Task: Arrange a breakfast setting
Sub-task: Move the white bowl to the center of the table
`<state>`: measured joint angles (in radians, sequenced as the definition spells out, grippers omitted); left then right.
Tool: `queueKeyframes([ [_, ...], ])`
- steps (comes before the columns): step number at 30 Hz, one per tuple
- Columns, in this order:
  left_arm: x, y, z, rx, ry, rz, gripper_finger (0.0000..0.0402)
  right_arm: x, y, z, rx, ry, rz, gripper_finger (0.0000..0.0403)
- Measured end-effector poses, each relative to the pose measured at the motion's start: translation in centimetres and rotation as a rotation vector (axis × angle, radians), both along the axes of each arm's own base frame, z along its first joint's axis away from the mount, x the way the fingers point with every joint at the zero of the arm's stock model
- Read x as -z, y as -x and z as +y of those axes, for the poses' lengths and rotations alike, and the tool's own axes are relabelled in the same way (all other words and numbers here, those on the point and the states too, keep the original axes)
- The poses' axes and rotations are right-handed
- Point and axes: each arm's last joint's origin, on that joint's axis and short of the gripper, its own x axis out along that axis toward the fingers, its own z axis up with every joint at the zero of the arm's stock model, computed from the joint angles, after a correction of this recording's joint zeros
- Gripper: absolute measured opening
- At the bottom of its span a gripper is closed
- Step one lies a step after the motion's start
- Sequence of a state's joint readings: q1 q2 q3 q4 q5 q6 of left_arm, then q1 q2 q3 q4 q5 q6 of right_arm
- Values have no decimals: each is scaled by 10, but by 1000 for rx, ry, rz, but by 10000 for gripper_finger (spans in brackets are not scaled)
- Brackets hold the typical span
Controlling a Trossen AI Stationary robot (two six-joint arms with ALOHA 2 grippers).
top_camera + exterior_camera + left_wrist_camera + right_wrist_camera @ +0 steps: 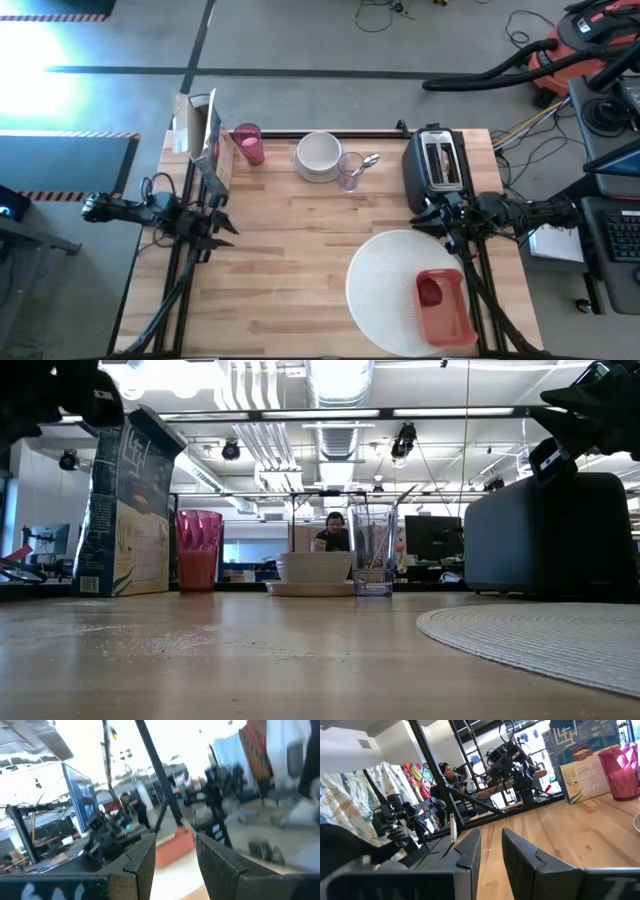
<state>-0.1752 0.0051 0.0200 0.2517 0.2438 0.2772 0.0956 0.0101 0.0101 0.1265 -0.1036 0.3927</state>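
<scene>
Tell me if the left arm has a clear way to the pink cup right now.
Probably yes. The left gripper hangs over bare wood at the table's left edge, and the pink cup stands farther back. The cereal box stands close beside the cup on the arm's side, so an approach from above or the table's middle looks safer.

cereal box (580, 762) with printed maze and grid puzzles, brand name "Life" legible
</scene>
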Motion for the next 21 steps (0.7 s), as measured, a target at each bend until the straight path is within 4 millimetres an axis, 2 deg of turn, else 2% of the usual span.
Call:
queueKeyframes([
  [5,-4,0,4,-75,189,18,125,0,0,0,0,0,0,68],
  [10,-1,-3,13,-353,428,75,125,0,0,0,-1,0,0,68],
  [14,2,-5,19,-562,502,85,125,0,0,0,0,0,0,68],
  [21,8,-11,20,-618,683,134,125,0,0,0,-1,0,0,68],
])
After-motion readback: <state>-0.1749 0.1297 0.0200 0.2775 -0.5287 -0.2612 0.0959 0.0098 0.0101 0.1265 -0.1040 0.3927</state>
